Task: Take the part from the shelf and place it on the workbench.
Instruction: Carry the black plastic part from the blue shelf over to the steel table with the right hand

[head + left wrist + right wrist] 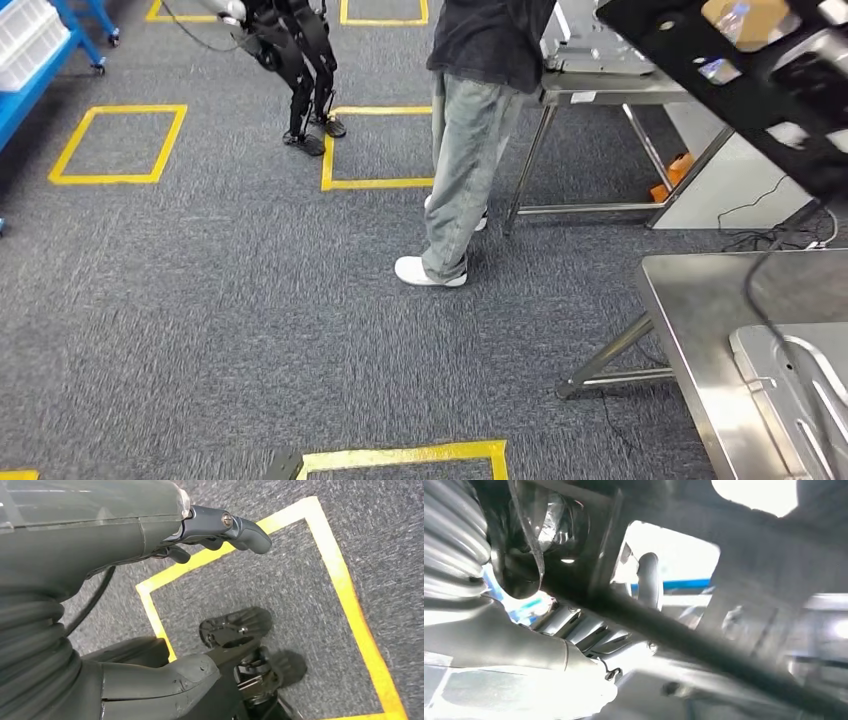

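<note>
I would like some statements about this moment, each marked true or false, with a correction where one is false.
1. The right hand holds the black part. True.
2. The left hand holds a part too. False: it holds nothing and hangs above the carpet.
3. A person in white shoes stands beside a metal table. True.
4. The black part already lies on the steel workbench. False: it is up in the air, above the workbench.
5. Yellow tape squares mark the floor. True.

Person standing on grey carpet; yellow floor squares.
</note>
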### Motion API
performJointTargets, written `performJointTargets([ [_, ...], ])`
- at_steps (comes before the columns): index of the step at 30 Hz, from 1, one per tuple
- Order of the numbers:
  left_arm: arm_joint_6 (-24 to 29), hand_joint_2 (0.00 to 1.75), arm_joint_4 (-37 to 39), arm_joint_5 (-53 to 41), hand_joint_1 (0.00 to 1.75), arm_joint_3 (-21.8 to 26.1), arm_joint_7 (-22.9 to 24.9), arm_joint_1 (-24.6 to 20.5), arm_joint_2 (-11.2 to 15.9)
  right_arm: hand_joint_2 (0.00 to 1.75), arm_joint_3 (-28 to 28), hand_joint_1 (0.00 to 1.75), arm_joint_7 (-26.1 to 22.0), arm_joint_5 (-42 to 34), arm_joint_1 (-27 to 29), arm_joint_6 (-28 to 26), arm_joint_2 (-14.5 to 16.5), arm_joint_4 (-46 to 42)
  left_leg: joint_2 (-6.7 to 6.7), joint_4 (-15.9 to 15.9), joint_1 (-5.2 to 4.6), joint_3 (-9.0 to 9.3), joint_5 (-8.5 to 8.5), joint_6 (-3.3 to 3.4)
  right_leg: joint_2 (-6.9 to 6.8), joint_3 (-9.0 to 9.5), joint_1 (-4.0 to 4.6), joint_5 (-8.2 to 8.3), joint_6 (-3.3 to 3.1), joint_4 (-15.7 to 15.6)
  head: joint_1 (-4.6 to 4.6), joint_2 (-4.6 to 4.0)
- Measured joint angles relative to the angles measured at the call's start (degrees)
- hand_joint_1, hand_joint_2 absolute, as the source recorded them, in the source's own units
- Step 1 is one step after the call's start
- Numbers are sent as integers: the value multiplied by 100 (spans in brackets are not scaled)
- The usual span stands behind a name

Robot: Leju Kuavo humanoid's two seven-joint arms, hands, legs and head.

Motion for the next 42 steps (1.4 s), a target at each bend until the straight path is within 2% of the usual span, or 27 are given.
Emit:
performJointTargets([
  [1,0,175,0,3,0,-1,1,8,0,175,-5,175,6,3,-56,9,-24,55,72,-9,-10,-2,3,14,-111,-166,-1,-182,21,365,3,0],
  [2,0,175,0,4,0,-1,2,16,1,175,-7,175,13,9,-87,18,-34,105,151,-10,-14,-5,1,19,-156,-323,-12,-318,41,710,3,0],
  [3,0,175,0,4,0,-1,4,19,1,175,-7,175,24,24,-97,26,-41,150,232,-10,-17,-7,-4,21,-174,-419,-25,-370,56,926,3,0],
  [4,0,175,0,5,0,-2,5,19,1,175,-6,175,43,54,-105,32,-52,192,312,-9,-18,-7,-10,21,-189,-410,-38,-316,68,933,3,0],
  [5,0,175,0,9,0,-3,7,17,1,175,-6,175,77,98,-127,34,-74,232,385,-7,-18,-4,-20,15,-222,-279,-49,-170,78,705,3,0],
  [6,0,175,0,13,0,-7,7,14,1,175,-7,175,119,154,-170,38,-106,273,452,-5,-18,4,-34,4,-297,-59,-56,17,85,314,3,0],
  [8,2,175,0,32,0,-21,8,11,4,175,-6,175,204,299,-346,72,-192,411,553,2,-49,19,-69,-42,-507,318,-13,240,63,-385,0,0],
  [10,6,175,0,52,0,-37,8,7,7,175,-5,175,254,461,-579,116,-288,629,642,2,-79,39,-96,-98,-561,400,41,249,1,-587,-4,0],
  [12,9,175,0,62,0,-52,8,-4,7,175,0,175,268,608,-812,133,-387,867,687,7,-73,61,-132,-159,-442,391,29,259,-72,-601,-6,0],
  [14,12,175,0,68,0,-78,7,-14,8,175,8,175,274,725,-1041,120,-461,1085,471,229,-49,-19,-289,-202,-337,416,4,271,-151,-632,-8,-1],
  [16,20,175,0,74,0,-105,5,-6,9,175,22,175,285,805,-1190,92,-485,1280,195,898,-31,-335,-611,-202,-220,437,13,271,-209,-645,-9,-1],
  [17,25,175,0,77,0,-113,5,4,9,175,32,175,290,836,-1223,79,-484,1380,143,1292,-33,-541,-753,-191,-150,442,32,268,-224,-644,-11,-1],
  [18,30,175,0,83,0,-119,5,14,10,175,41,175,301,866,-1234,69,-487,1474,121,1581,-39,-708,-814,-176,-65,447,52,265,-230,-642,-10,0],
  [19,38,175,0,93,0,-122,4,20,12,175,47,175,318,891,-1241,60,-497,1568,106,1673,-46,-791,-763,-153,19,451,69,263,-235,-639,-10,0],
  [22,65,175,0,116,0,-127,-4,23,14,175,53,175,361,930,-1266,42,-541,1738,59,1265,-65,-679,-384,-89,182,461,91,258,-242,-627,-10,0],
  [27,68,175,0,117,0,-127,-6,22,14,175,53,175,363,931,-1271,41,-546,1751,50,1181,-68,-646,-332,-82,196,461,92,257,-242,-626,-10,0],
  [29,73,175,0,119,0,-127,-7,22,15,175,53,175,364,932,-1279,40,-554,1768,26,1043,-73,-588,-254,-70,217,462,92,257,-242,-624,-10,0],
  [30,79,175,0,121,0,-127,-9,22,16,175,53,175,365,933,-1289,39,-563,1789,-18,872,-77,-516,-162,-56,240,462,90,256,-242,-622,-10,0],
  [32,123,175,0,155,0,-127,-14,27,26,175,54,175,374,972,-1340,21,-596,1901,-265,350,-61,-292,30,-20,361,440,80,259,-220,-610,-10,0],
  [33,167,175,0,187,0,-126,-16,26,31,175,54,175,382,1003,-1366,9,-648,1988,-337,156,-66,-201,85,-3,453,424,57,270,-181,-620,-12,0],
  [34,257,175,0,247,0,-123,-32,23,34,175,51,175,393,1041,-1410,-33,-745,2137,-289,-37,-62,-104,132,30,353,286,43,137,-106,-377,-4,0],
  [36,418,175,0,340,0,-117,-102,16,32,175,45,175,404,1074,-1419,-109,-929,2412,61,-186,-73,-5,169,78,37,-115,-17,-193,53,374,14,0],
  [37,476,175,0,373,0,-114,-146,16,30,175,42,175,403,1079,-1410,-145,-986,2522,230,-250,-60,38,179,90,-171,-288,-41,-315,116,707,25,0],
  [38,484,175,0,378,0,-114,-179,18,28,175,41,175,398,1076,-1380,-152,-999,2567,324,-236,-53,46,150,74,-208,-273,-78,-228,151,667,26,0],
  [40,489,175,-1,383,0,-113,-208,16,25,175,37,175,392,1075,-1366,-163,-1032,2614,467,-187,-41,67,82,19,-376,102,-117,135,217,-72,25,0],
  [41,492,175,-2,384,0,-112,-217,11,29,175,35,175,390,1073,-1376,-172,-1048,2637,525,-158,-48,81,43,-17,-492,289,-111,273,226,-419,26,0],
  [42,495,175,-3,385,0,-111,-225,6,31,175,33,175,387,1071,-1379,-183,-1059,2657,575,-138,-59,98,7,-56,-564,411,-97,339,197,-639,24,0],
])
